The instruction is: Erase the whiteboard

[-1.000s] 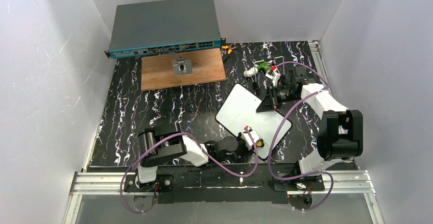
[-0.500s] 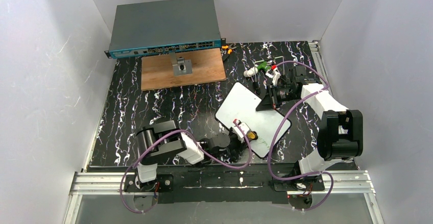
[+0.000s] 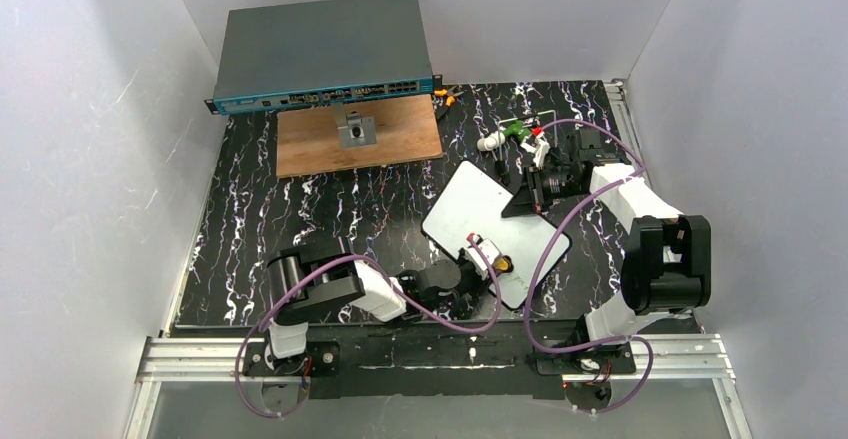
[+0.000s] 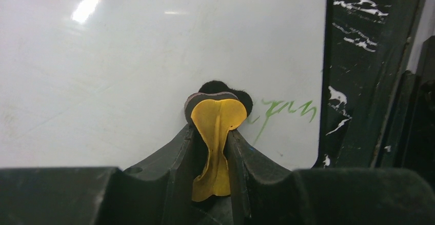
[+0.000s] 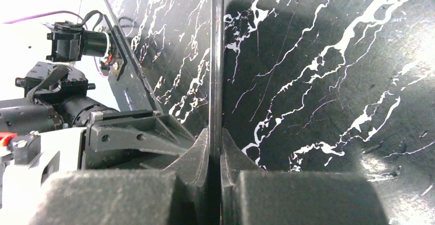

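Observation:
The whiteboard [image 3: 478, 211] lies tilted on the black marbled table; in the left wrist view the whiteboard [image 4: 128, 66] fills most of the frame, with a green scribble [image 4: 284, 109] near its lower right corner. My left gripper [image 3: 488, 259] [image 4: 213, 130] is shut on a yellow eraser [image 4: 218, 115] [image 3: 503, 263], whose dark felt presses on the board just left of the scribble. My right gripper [image 3: 530, 197] [image 5: 216, 133] is shut on the whiteboard's far right edge [image 5: 217, 56], seen edge-on as a thin dark line.
A grey network switch [image 3: 320, 49] stands at the back, with a brown wooden board [image 3: 400, 139] carrying a small metal block [image 3: 355, 131] in front of it. Markers and small parts [image 3: 510, 134] lie by the right arm. White walls close in on three sides.
The left gripper with the eraser swept up and left across the board's near corner, then came back to the right. The right arm and the whiteboard stayed put.

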`<state>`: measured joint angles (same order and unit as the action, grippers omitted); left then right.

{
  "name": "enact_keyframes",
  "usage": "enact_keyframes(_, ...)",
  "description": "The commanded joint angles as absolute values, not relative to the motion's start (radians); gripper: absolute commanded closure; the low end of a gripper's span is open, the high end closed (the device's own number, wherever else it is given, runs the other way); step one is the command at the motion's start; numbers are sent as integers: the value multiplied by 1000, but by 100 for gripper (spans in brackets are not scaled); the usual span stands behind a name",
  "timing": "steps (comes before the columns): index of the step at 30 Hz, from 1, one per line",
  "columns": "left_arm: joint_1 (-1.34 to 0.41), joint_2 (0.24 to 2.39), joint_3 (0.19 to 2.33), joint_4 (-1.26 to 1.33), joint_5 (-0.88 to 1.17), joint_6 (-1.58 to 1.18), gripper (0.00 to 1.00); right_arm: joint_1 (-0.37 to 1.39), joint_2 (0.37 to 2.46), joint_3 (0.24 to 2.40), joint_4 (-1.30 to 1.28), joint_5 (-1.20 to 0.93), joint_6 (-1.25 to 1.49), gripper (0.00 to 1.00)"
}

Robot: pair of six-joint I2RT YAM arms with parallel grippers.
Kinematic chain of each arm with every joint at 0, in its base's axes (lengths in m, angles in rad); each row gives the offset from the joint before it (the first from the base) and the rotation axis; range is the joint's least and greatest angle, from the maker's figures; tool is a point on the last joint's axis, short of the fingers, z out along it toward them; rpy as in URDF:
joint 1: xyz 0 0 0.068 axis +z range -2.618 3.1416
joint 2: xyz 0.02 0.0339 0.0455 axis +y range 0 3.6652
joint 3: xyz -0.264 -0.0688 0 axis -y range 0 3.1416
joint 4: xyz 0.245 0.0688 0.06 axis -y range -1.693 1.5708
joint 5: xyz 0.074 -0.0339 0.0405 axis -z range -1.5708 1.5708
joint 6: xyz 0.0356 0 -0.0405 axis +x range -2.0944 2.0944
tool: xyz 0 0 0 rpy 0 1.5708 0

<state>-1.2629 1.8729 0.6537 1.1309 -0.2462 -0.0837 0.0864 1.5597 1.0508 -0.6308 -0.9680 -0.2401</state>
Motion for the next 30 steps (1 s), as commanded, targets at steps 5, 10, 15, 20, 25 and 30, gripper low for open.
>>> enact_keyframes(5,-1255,1812,684,1140,-354,-64,100,106,1562,1057,-663,-1102,-246,99)
enact_keyframes(10,-1206,1788,637,1153,-359,-116,100,106,1560,1057,-664,-1101,-247,99)
enact_keyframes(15,-1200,1772,631,1126,-322,-88,100,106,1560,1057,-665,-1101,-249,99)
enact_keyframes(20,-1219,1766,654,1092,-252,-65,100,106,1560,1057,-667,-1101,-252,99)
enact_keyframes(25,-1287,1795,706,1073,-243,-7,100,106,1563,1058,-667,-1102,-253,99)
enact_keyframes(30,-1299,1837,731,1094,-265,-3,100,106,1561,1057,-670,-1103,-256,99)
